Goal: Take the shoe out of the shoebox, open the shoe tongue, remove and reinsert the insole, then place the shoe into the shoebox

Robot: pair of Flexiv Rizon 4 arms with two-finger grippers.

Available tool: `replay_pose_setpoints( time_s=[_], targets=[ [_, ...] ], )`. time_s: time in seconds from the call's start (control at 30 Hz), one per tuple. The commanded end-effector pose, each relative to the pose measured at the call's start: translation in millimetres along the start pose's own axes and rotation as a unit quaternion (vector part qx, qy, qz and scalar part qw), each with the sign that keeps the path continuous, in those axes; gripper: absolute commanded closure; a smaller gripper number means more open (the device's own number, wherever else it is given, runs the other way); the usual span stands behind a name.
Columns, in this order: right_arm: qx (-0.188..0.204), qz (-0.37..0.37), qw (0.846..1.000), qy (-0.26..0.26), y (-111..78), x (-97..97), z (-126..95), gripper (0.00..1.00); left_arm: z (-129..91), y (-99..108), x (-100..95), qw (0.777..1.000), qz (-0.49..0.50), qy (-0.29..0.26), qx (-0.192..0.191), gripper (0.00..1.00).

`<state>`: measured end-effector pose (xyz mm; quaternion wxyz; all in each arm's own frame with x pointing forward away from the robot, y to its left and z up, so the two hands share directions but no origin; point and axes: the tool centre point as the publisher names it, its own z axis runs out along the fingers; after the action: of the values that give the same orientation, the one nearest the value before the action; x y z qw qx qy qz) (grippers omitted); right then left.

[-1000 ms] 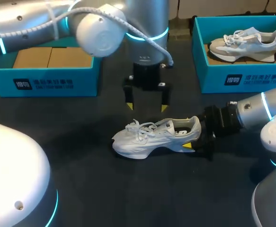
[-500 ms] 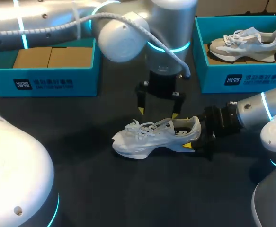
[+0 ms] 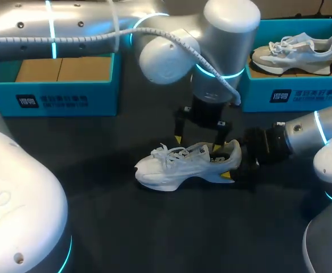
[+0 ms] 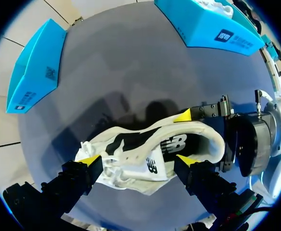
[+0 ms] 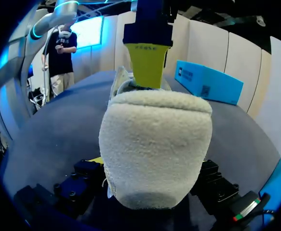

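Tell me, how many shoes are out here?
2. One white shoe stands on the table, heel held by the right pincer; one grey-and-white shoe lies in the blue box at far right. The other box could hide more.

Two shoes (image 3: 177, 168) (image 3: 294, 51), two shoeboxes (image 3: 52, 99) (image 3: 291, 96)

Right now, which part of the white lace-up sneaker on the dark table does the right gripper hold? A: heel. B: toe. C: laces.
A: the right gripper grips the heel end of the white lace-up sneaker, far from its toe and laces.
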<state>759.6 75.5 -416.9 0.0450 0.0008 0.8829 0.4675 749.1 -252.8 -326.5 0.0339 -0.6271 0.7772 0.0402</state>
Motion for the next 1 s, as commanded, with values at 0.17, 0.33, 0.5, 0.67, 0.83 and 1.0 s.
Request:
replay_pose_setpoints(
  time_s=[0.17, 0.33, 0.5, 0.67, 0.83, 1.0],
  targets=[
    [0.001, 0.000, 1.000, -0.001, -0.1, 0.3, 0, 1.00, 14, -2, 11.1, 1.000, 0.001, -0.016, -0.007, 0.00],
    [0.001, 0.000, 1.000, -0.001, -0.1, 0.3, 0, 1.00, 22, -2, 16.2, 1.000, 0.002, -0.025, -0.007, 0.00],
    [0.001, 0.000, 1.000, -0.001, -0.1, 0.3, 0, 1.00, 28, -3, 17.5, 0.999, -0.001, -0.031, -0.010, 0.00],
    [0.001, 0.000, 1.000, -0.001, -0.1, 0.3, 0, 1.00, 34, -4, 14.7, 0.999, -0.008, -0.046, -0.007, 0.00],
    [0.001, 0.000, 1.000, -0.001, -0.1, 0.3, 0, 1.00, 42, -5, 12.5, 0.997, -0.024, -0.067, -0.006, 0.00],
    [0.001, 0.000, 1.000, -0.001, -0.1, 0.3, 0, 1.00, 48, -5, 7.8, 0.995, -0.048, -0.089, -0.004, 0.00]
  ],
)
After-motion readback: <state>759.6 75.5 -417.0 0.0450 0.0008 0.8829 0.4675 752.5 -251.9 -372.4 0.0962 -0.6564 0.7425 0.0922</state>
